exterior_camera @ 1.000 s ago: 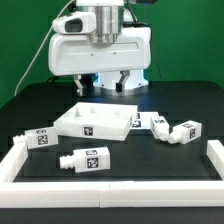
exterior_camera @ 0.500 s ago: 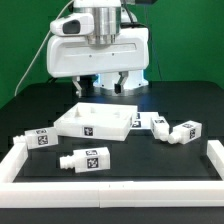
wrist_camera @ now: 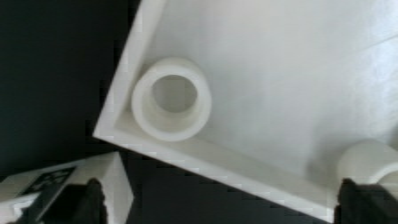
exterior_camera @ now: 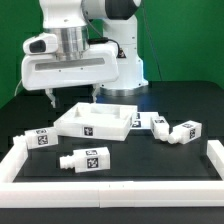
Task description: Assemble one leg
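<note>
My gripper (exterior_camera: 71, 96) hangs with its jaws spread and nothing between them, above the near rim of the tabletop (exterior_camera: 96, 124), by its left corner in the exterior view. I judge I am here to sight a corner socket (wrist_camera: 173, 97) before fetching a part. The leg (exterior_camera: 40, 138) nearest me lies on its side at 8 o'clock of the tabletop, apart from it. The black table (exterior_camera: 150, 170) looks matte, fenced by a white rail (exterior_camera: 110, 193). A green backdrop (exterior_camera: 190, 40) stands behind.
</note>
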Robot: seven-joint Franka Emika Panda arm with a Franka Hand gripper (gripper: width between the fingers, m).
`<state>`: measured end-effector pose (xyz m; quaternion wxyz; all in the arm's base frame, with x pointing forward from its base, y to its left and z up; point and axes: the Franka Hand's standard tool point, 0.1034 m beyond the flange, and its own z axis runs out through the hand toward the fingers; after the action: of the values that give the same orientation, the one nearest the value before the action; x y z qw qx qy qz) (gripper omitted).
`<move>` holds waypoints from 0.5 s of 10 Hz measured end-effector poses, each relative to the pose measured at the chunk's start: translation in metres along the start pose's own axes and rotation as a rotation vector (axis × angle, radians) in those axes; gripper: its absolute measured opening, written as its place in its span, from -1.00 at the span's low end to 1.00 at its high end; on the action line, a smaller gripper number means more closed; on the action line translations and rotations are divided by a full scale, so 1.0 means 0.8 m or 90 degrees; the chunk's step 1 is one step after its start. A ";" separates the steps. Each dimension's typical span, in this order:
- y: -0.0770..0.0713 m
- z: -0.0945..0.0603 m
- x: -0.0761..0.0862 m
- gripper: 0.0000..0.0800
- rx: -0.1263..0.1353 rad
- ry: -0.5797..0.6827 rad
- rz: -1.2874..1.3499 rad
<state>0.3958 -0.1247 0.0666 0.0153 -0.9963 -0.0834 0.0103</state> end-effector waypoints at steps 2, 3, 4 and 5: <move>0.001 0.001 -0.001 0.63 0.000 -0.001 0.002; 0.008 0.008 -0.011 0.63 -0.001 -0.004 0.031; 0.020 0.020 -0.036 0.63 0.004 -0.013 0.080; 0.038 0.035 -0.061 0.63 -0.005 -0.007 0.105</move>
<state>0.3518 -0.1621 0.0387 0.0101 -0.9998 -0.0009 0.0165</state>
